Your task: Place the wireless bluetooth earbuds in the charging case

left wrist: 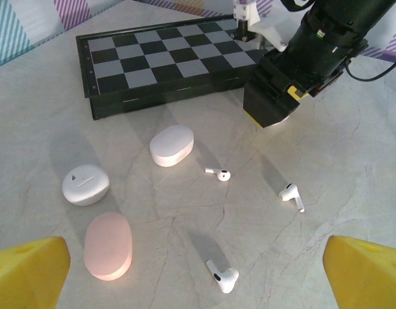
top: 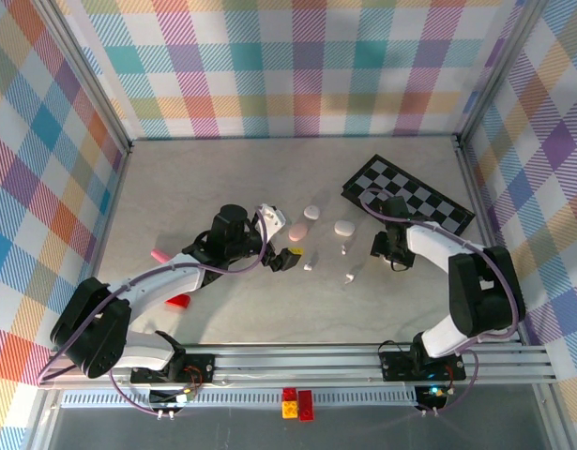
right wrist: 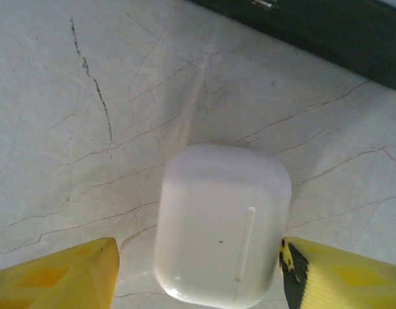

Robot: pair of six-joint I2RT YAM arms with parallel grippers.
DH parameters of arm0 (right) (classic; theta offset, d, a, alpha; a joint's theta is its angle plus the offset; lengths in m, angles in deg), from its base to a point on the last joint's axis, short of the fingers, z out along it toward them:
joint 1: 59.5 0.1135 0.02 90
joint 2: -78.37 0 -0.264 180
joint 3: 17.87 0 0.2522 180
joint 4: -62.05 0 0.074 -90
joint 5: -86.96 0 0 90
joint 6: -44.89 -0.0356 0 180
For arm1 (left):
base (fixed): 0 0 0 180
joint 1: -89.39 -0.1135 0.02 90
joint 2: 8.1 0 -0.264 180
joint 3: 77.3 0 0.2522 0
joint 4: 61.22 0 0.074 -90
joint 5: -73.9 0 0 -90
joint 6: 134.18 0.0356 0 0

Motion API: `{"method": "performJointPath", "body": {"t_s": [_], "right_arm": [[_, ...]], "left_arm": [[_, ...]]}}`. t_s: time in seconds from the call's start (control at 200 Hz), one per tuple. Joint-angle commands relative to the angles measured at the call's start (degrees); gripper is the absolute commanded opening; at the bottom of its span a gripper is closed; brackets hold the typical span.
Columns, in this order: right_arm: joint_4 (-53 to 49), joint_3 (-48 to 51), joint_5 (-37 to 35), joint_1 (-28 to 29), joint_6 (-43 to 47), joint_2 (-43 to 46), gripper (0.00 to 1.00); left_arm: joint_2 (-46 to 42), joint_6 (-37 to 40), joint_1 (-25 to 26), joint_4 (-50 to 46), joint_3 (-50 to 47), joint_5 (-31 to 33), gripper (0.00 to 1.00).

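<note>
A white rounded-square charging case lies on the marble table between my right gripper's yellow fingers. The right finger is at the case's edge and the left finger stands a little off it, so the jaws are open around it. This right gripper hovers just in front of the chessboard. Three white stemmed earbuds lie loose on the table. My left gripper is wide open and empty above the nearest earbud, left of centre in the top view.
Two white oval cases and a pink oval case lie behind the earbuds. A folded black chessboard sits at the back right. A red brick and a pink piece lie beside the left arm.
</note>
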Motion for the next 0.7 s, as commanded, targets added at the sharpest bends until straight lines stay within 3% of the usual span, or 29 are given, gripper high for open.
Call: {"method": "performJointPath", "body": {"t_s": [0.0,0.52,0.695], "right_arm": [[-0.08,-1.15,1.79,-0.42,0.09,-1.05,0.64],[1.22,-1.11,3.78,-0.51,0.35,-3.26,0.44],[4.19,0.21,6.66,-0.21,4.24,1.83,0.40]], "left_arm": [[-1.27,-0.03,-0.37,0.22,-0.23,0.76,1.00],[-2.23,-2.27,-0.37,1.03,-0.45,2.76,1.00],[-3.54,-9.29,-0.46,2.31,-0.67,9.28,1.00]]}}
